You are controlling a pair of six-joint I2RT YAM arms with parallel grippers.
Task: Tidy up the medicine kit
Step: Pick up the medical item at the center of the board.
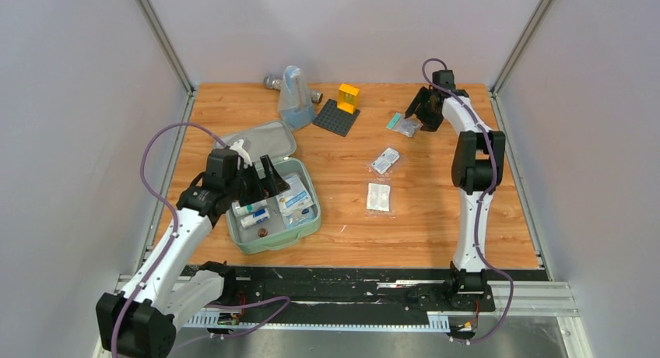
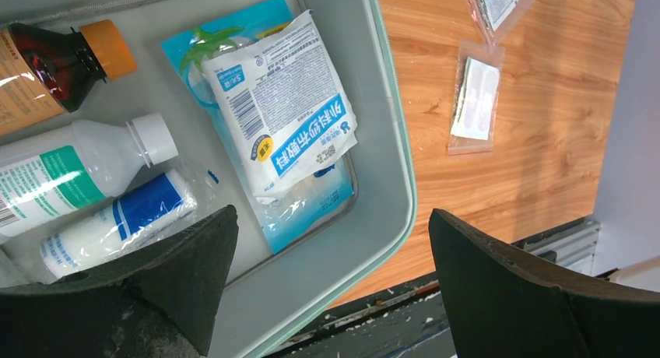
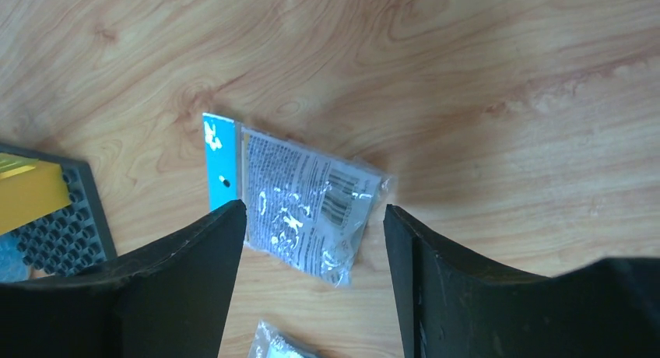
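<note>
The mint-green medicine kit tray (image 1: 310, 229) lies at the near left with its lid (image 1: 261, 138) open behind it. In the left wrist view the tray (image 2: 381, 218) holds a white and blue packet (image 2: 284, 117), a brown bottle (image 2: 47, 70), a white bottle (image 2: 70, 171) and a bandage roll (image 2: 117, 222). My left gripper (image 1: 261, 179) is open and empty above the tray; it also shows in the left wrist view (image 2: 331, 253). My right gripper (image 1: 420, 109) is open and empty above a clear packet with a blue header (image 3: 300, 206) at the far right; it also shows in the right wrist view (image 3: 315, 245).
Two sachets lie mid-table: one printed (image 1: 384, 160), one white (image 1: 378, 196). A dark studded baseplate (image 1: 336, 117) with a yellow block (image 1: 348, 97) and a bluish pouch (image 1: 294, 97) stand at the back. The clear packet (image 3: 276, 346) lies near my right gripper.
</note>
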